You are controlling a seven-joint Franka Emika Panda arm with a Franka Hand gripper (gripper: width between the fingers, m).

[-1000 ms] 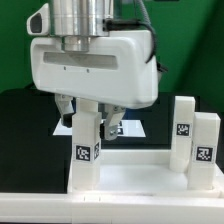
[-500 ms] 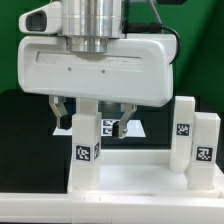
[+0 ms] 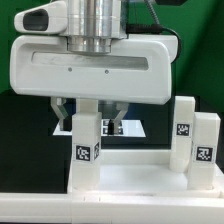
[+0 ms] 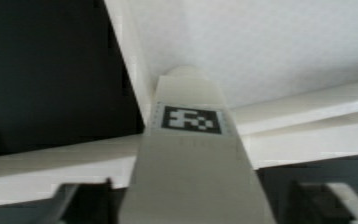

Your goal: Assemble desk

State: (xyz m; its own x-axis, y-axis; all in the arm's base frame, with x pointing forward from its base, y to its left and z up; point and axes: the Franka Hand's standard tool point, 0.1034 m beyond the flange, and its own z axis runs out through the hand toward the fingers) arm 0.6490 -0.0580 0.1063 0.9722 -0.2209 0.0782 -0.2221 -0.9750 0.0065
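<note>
Black table surface [image 3: 25, 120] under a green backdrop [image 3: 195, 60], marker board [image 3: 135, 127] flat behind.

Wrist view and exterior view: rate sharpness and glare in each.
Wrist view: soft all over, the leg blurred at close range, its tag still readable as a pattern. Exterior view: sharper, tags readable as patterns, mild sheen on the robot body, dark shadow under the claw.

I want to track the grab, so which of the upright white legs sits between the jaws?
The leg on the exterior view's left, directly under the gripper, with a finger either side. The two legs on the right stand clear.
</note>
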